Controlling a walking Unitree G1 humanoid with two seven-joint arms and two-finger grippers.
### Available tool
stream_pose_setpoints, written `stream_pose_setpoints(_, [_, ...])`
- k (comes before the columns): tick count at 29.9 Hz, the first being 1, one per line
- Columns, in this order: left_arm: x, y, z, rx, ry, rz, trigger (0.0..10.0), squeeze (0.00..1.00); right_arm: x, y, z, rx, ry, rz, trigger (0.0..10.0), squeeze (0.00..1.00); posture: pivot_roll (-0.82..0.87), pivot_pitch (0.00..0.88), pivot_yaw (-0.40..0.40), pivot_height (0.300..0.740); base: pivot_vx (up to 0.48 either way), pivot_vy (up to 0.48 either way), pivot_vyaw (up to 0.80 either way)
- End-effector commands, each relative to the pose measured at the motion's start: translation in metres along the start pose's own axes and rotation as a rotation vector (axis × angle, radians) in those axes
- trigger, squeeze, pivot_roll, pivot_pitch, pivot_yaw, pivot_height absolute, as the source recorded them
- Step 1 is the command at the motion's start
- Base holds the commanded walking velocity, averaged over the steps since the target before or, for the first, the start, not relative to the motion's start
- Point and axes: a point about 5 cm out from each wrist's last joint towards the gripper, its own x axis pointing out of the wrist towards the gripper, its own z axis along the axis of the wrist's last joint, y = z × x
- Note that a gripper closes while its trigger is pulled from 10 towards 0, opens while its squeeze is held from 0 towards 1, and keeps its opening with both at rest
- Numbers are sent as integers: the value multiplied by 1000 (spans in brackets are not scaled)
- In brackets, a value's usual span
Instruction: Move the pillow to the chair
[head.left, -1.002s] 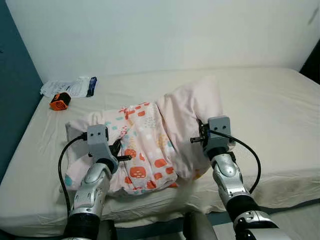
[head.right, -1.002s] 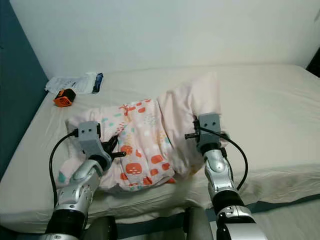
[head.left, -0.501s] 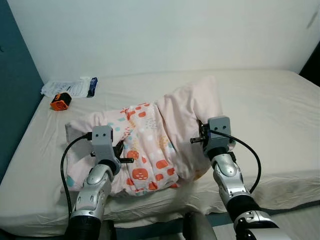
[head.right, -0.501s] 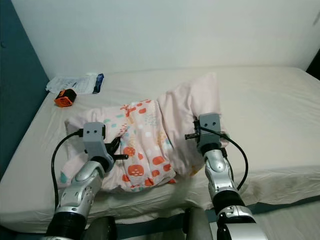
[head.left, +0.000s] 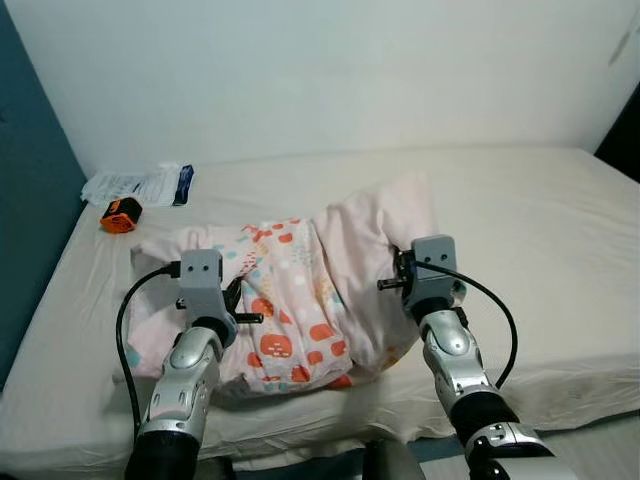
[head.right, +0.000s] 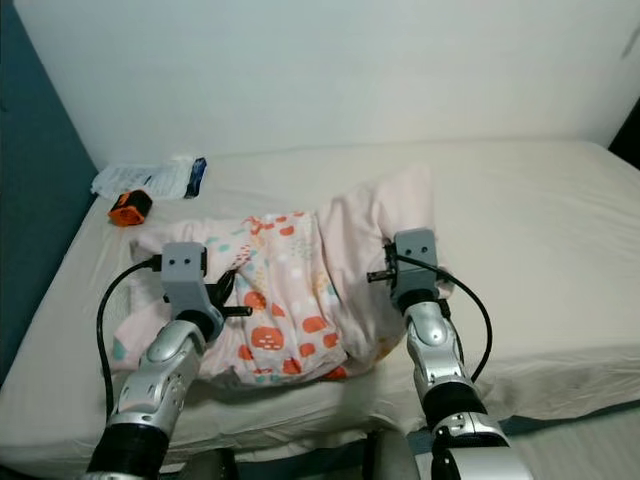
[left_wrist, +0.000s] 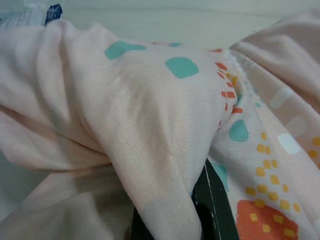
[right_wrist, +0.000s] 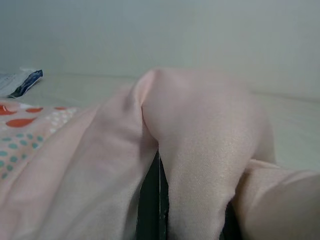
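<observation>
A pink pillow (head.left: 300, 290) with a band of orange and teal prints lies crumpled on the bed (head.left: 530, 220), close to its near edge. My left gripper (head.left: 238, 300) is shut on the pillow's left side, where the cloth bunches over its black fingers (left_wrist: 216, 200). At the pillow's right side, my right gripper (head.left: 398, 272) is shut on a fold of plain pink cloth that wraps over its fingers (right_wrist: 150, 202). Both arms reach forward from the near edge of the bed. Most of each finger is hidden by the cloth.
A small orange and black object (head.left: 120, 214) and a white packet with a blue end (head.left: 140, 184) lie at the bed's far left corner. A dark blue wall (head.left: 25, 200) runs along the left, a white wall behind. Open mattress extends to the right.
The view has shifted slightly. My left gripper has moved a little to the right with the pillow's edge. Both grippers keep their hold on the pillow.
</observation>
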Motion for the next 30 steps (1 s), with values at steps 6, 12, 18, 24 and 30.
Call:
stream_pose_setpoints(6, [6, 1, 11, 28, -36, 6, 10000, 0, 3, 14, -4, 36, 57, 67, 10000, 0, 21, 0, -73, 669, 0, 0, 0])
stream_pose_setpoints(12, [5, 4, 11, 21, -42, 23, 10000, 0, 4, 14, -3, 45, 53, 75, 10000, 0, 22, 0, -76, 669, 0, 0, 0])
stream_pose_setpoints(18, [5, 5, 12, 18, -54, 26, 10000, 0, 4, 15, -2, 55, 51, 100, 10000, 0, 23, 0, -77, 669, 0, 0, 0])
stream_pose_setpoints(24, [6, 4, 12, 10, -56, 19, 10000, 0, 4, 15, 0, 78, 33, 107, 10000, 0, 22, 0, -80, 684, 0, 0, 0])
stream_pose_setpoints(30, [7, 2, 12, 10, -65, 13, 10000, 0, 5, 14, 3, 67, 18, 110, 10000, 0, 18, 0, -82, 699, 0, 0, 0])
